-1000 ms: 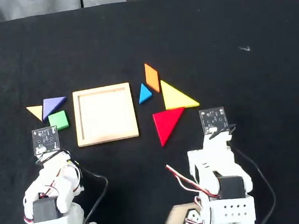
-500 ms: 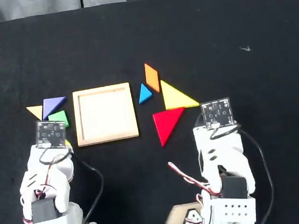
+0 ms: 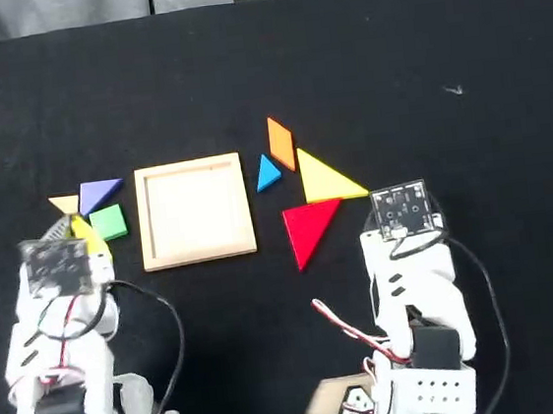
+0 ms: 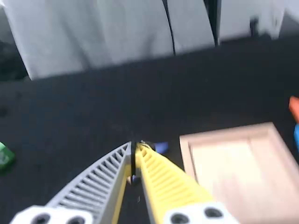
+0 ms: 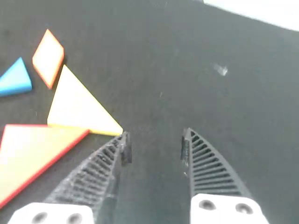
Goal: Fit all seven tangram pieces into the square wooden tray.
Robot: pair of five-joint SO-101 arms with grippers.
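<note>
Since a second ago the left arm has swung outward, away from the tray, and the right arm has stretched slightly forward. No piece has shifted.

Step in hand, by my judgement: the approach to a first pick, since the square wooden tray [image 3: 195, 212] holds nothing. All seven pieces lie flat on the black table [image 3: 449, 149].

- Left of the tray, close together: green square [image 3: 108, 222], purple triangle [image 3: 97, 193], small pale-yellow triangle [image 3: 63, 204].
- Right of the tray: small blue triangle [image 3: 267, 173], orange parallelogram [image 3: 281, 143], large yellow triangle [image 3: 323, 180], red triangle [image 3: 308, 225].

The left gripper [image 4: 134, 150] has its fingers pressed together on nothing. Its tip is near the green square and the purple triangle, with the tray close by.

The right gripper [image 5: 154, 142] stands spread and empty. One fingertip is at the large yellow triangle's sharp corner, and the red triangle lies beside that finger.

The next move likely calls for the left arm to reach forward over the left-hand pieces. The left gripper must open before any grasp.
</note>
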